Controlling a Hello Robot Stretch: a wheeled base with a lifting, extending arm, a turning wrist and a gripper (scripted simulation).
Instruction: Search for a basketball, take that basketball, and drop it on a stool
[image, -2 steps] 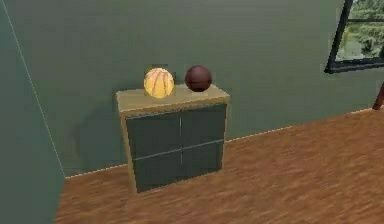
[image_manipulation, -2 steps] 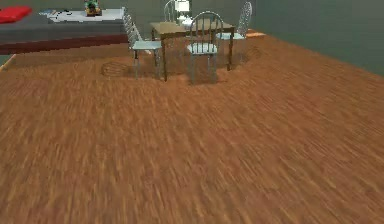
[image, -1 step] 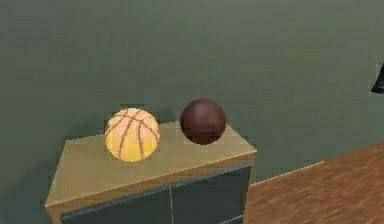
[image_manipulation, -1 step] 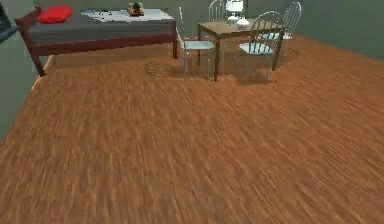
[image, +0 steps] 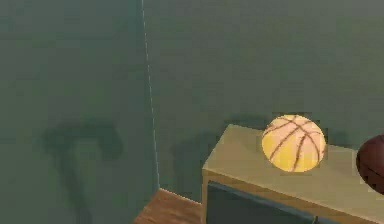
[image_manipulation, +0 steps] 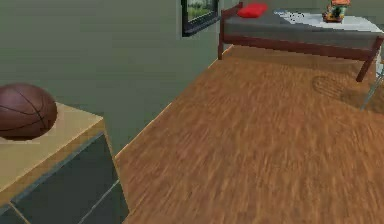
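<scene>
An orange basketball (image: 294, 142) with dark seams rests on top of a low tan cabinet (image: 236, 156) against the green wall, at the forward view's right. A darker brown ball (image: 373, 163) sits at that view's right edge on the same top. In the arm side view this brown ball (image_manipulation: 24, 110) lies on the cabinet (image_manipulation: 62, 142) at the left.
Green walls (image: 80, 90) meet in a corner ahead. Wood floor (image_manipulation: 260, 150) stretches across the arm side view. A bed (image_manipulation: 300, 32) with a red pillow (image_manipulation: 252, 11) stands at the far end, and a framed picture (image_manipulation: 199, 14) hangs on the wall beside it.
</scene>
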